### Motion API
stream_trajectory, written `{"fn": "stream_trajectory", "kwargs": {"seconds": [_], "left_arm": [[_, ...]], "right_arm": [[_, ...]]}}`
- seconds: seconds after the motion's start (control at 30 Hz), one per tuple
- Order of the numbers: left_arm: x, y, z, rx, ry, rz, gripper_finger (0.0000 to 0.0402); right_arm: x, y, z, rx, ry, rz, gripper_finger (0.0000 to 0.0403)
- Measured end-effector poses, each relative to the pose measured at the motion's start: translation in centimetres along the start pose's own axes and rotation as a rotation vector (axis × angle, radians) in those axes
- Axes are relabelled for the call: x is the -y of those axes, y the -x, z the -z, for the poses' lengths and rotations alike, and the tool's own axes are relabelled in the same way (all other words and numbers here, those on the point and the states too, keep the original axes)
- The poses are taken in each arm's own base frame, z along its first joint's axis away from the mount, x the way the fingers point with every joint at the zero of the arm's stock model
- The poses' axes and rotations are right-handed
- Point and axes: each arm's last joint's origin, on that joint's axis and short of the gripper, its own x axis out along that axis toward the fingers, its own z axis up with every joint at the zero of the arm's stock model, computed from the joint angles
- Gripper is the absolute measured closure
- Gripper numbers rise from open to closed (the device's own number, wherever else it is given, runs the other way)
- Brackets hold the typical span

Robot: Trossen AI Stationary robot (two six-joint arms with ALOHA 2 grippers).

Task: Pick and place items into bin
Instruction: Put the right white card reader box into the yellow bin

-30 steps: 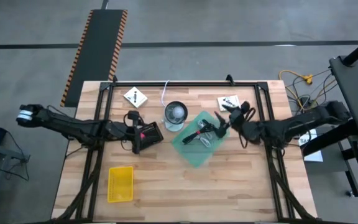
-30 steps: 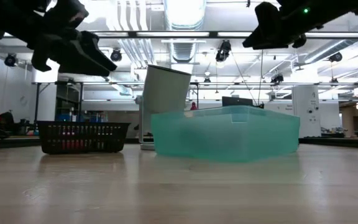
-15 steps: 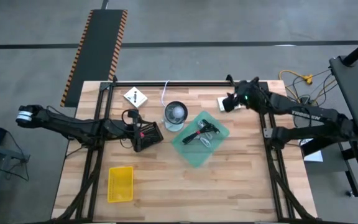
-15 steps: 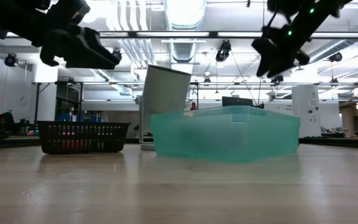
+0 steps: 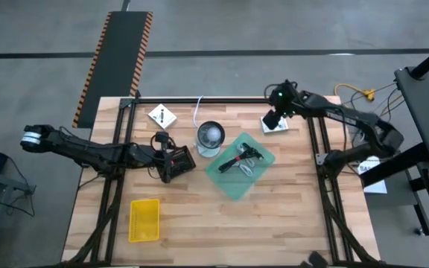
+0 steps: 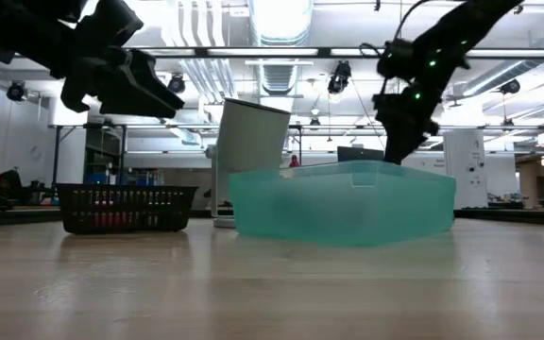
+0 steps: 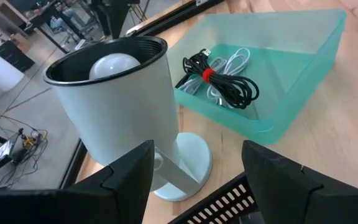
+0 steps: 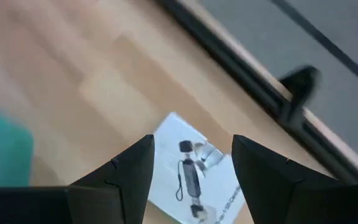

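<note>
The teal bin [image 5: 229, 182] stands mid-table with a dark cable tied in red [image 7: 224, 81] and white cables [image 7: 232, 62] lying in it. One white packet with black marks [image 5: 278, 125] lies flat at the far right, and another [image 5: 161, 115] at the far left. A white cable [image 5: 197, 110] lies by the far edge. My right gripper [image 5: 272, 119] hangs open above the right packet [image 8: 188, 171], pointing steeply down and clear of it. Left of the bin, my left gripper [image 5: 176, 159] hovers open over a black basket [image 5: 182, 165], facing the lamp [image 7: 120, 106].
A small white lamp [image 5: 210, 136] stands on its foot just beyond the bin's far left corner. A yellow basket [image 5: 144, 219] lies at the near left. A black frame rail [image 5: 222, 99] runs along the far edge, close behind the right packet.
My right gripper has swung from above the bin toward the table's far right corner and has tipped from nearly level to steeply downward, ending over the white packet. Its fingers stay apart. The bin and its contents have not moved.
</note>
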Motion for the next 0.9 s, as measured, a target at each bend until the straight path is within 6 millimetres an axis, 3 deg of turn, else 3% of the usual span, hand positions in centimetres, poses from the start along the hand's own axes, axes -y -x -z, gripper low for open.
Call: {"fn": "stream_trajectory", "kwargs": {"seconds": [0.17, 0.47, 0.73, 0.9], "left_arm": [[0.1, -0.1, 0.1, -0.006, 0.004, 0.002, 0.0175], [0.1, -0.1, 0.1, -0.015, 0.000, 0.005, 0.0175], [0.2, -0.2, 0.3, -0.025, -0.004, 0.008, 0.0175], [0.2, -0.1, 0.2, -0.025, -0.004, 0.008, 0.0175]], "right_arm": [[-0.2, -1.5, -1.2, -0.153, 0.282, -0.048, 0.0202], [-0.5, -3.1, -2.1, -0.460, 0.429, -0.141, 0.0202], [-0.9, -4.3, -1.3, -0.488, 0.565, -0.270, 0.0195], [-1.0, -4.9, -0.8, -0.459, 0.609, -0.271, 0.0146]]}}
